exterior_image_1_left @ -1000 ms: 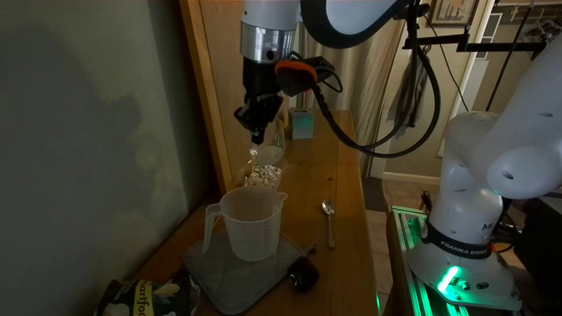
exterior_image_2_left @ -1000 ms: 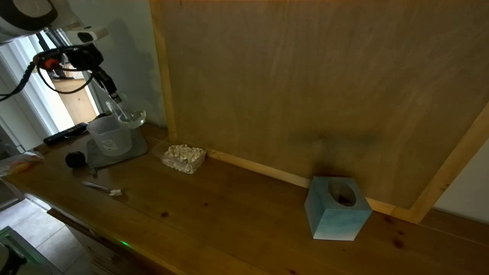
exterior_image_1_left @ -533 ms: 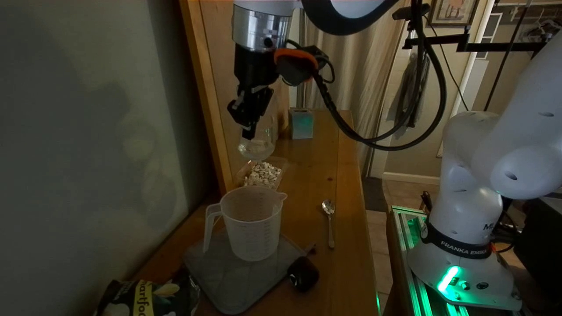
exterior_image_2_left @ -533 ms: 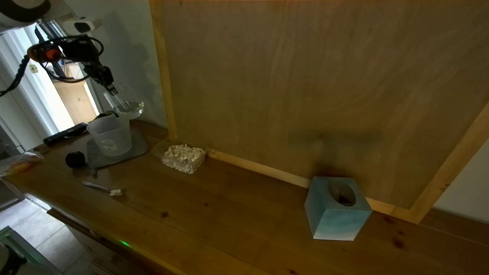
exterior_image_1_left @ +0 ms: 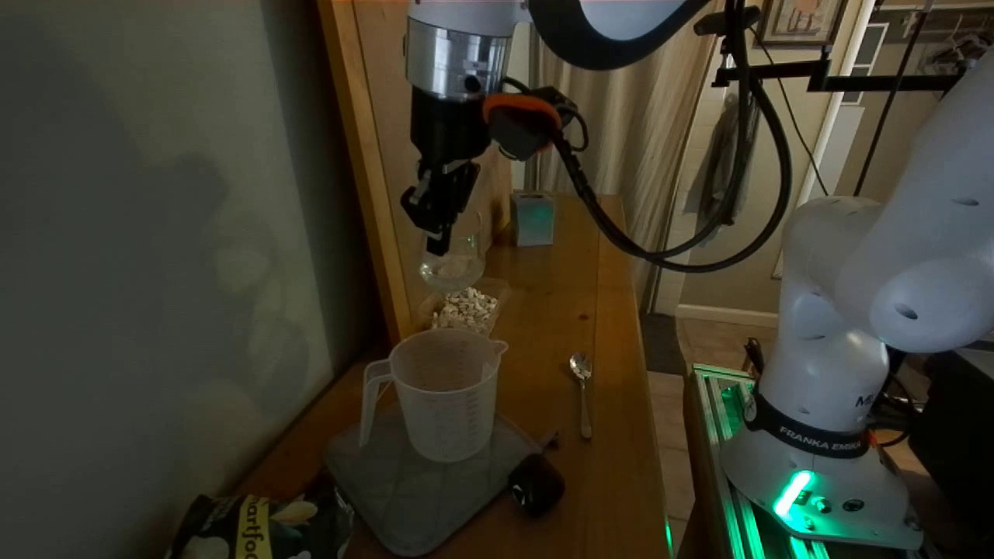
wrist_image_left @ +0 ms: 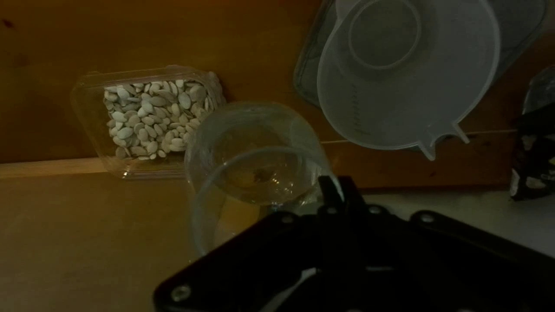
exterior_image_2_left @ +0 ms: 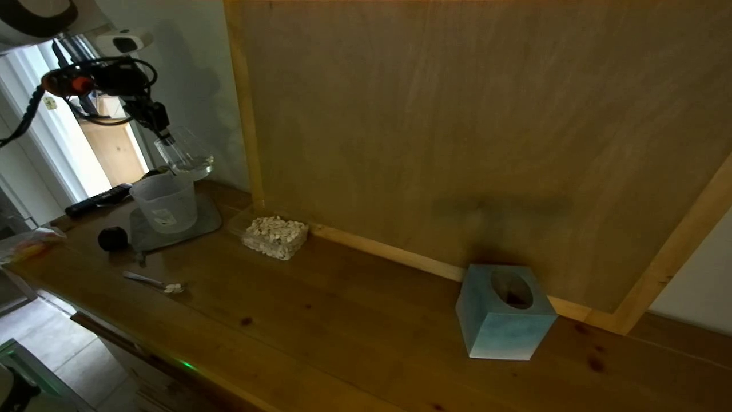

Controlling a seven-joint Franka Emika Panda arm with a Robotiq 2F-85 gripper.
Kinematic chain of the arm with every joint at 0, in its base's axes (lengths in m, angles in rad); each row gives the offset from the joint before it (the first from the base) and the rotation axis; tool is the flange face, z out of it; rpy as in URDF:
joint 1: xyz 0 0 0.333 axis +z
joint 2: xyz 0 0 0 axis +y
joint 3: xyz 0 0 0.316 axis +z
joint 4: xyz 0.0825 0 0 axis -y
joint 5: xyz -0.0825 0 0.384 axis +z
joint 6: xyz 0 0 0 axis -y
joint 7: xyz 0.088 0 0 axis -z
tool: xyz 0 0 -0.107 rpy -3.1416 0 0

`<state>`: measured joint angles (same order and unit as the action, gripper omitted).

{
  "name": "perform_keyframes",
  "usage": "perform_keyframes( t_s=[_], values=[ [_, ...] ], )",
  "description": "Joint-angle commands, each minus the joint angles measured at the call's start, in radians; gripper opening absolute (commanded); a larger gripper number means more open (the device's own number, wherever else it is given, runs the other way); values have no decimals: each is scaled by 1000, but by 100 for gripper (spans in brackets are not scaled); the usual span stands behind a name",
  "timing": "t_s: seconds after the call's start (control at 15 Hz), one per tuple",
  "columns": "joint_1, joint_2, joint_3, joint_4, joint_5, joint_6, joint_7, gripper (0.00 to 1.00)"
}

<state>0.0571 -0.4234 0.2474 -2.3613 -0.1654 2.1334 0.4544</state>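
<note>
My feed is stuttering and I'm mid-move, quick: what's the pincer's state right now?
Pincer: closed, holding the clear glass by its rim.

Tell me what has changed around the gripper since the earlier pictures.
The gripper has shifted slightly toward the left edge of both exterior views, carrying the glass with it. Nothing was newly taken hold of or let go: it was, and is, shut on the glass. The measuring jug, seed tub, spoon and blue box stayed put.
</note>
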Motion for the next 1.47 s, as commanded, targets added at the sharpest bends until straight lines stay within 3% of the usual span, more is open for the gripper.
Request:
perform_keyframes(
  t_s=[0.0, 0.6, 1.0, 1.4],
  values=[
    [37, 27, 3, 24, 19, 3, -65, 1],
    [92, 32, 10, 33, -6, 63, -213, 1],
    [136, 44, -36, 24, 95, 161, -365, 1],
    [202, 71, -106, 35, 272, 211, -595, 1]
  ],
)
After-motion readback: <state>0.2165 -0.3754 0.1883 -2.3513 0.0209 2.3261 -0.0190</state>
